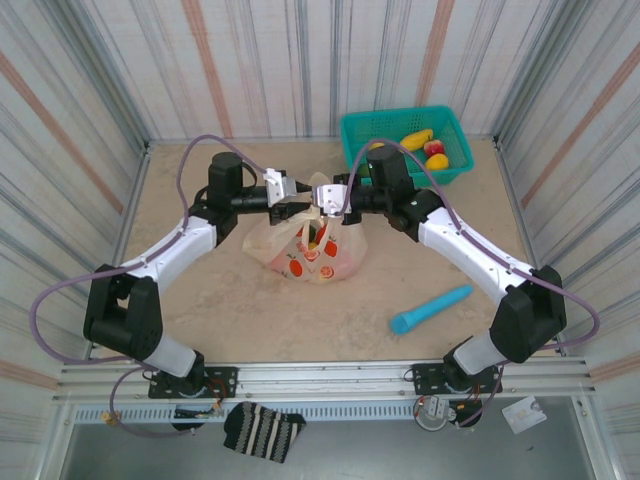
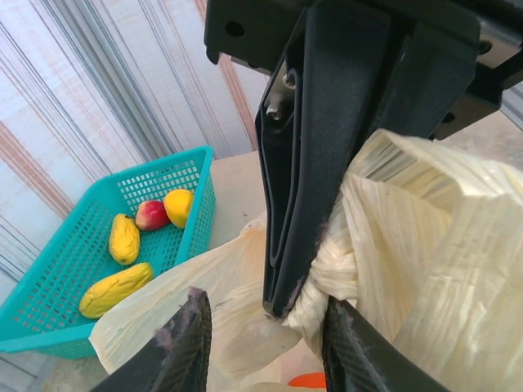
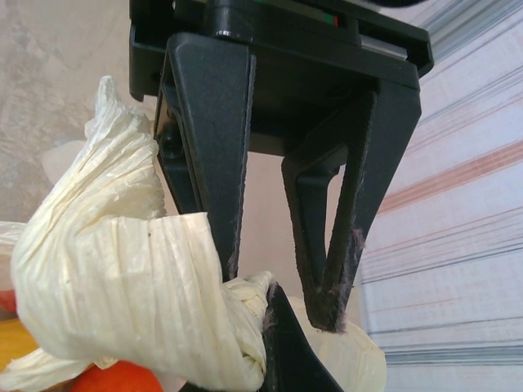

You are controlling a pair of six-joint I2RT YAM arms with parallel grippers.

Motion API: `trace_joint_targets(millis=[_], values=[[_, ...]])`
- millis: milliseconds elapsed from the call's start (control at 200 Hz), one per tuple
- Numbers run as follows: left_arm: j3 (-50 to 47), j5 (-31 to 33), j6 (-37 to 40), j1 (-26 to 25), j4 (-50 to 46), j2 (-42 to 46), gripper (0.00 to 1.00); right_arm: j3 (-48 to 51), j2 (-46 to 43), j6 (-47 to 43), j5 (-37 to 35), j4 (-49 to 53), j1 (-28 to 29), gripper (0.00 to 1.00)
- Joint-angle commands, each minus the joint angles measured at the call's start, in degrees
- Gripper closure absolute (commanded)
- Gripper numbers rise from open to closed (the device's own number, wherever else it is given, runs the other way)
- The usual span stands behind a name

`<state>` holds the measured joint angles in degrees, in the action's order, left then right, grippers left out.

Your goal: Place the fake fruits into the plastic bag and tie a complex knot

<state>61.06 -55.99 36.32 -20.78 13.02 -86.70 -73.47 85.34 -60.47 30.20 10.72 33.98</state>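
Plastic bag (image 1: 322, 258) on the counter (image 1: 250, 310) has its twisted handle (image 3: 242, 300) pinched in the right pincer (image 3: 283, 347). The left pincer (image 2: 263, 327) stands spread, touching the twist

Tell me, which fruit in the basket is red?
The apple in the basket. It alone is red; the yellow fruits lie on either side of it.

Cream plastic bag (image 1: 300, 255) with red-orange prints (citrus, seemingly) — teal basket (image 1: 352, 135), blue stick (image 1: 430, 308).
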Motion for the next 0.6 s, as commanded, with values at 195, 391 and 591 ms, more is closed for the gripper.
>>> trace_joint_targets(millis=[195, 391, 591], values=[[-4.81, 0.59, -7.41, 2.93, 10.51, -0.15, 0.62, -2.77, -0.91, 1.85, 2.71, 2.42, -0.51, 1.0], [-2.82, 0.26, -4.56, 2.23, 7.25, -1.11, 0.61, -3.34, -0.69, 2.49, 3.91, 3.33, -0.49, 1.0], [-0.68, 2.01, 5.24, -1.25, -2.99, -1.79, 0.61, -3.85, -0.3, 3.17, 4.08, 3.35, -0.49, 1.0]])
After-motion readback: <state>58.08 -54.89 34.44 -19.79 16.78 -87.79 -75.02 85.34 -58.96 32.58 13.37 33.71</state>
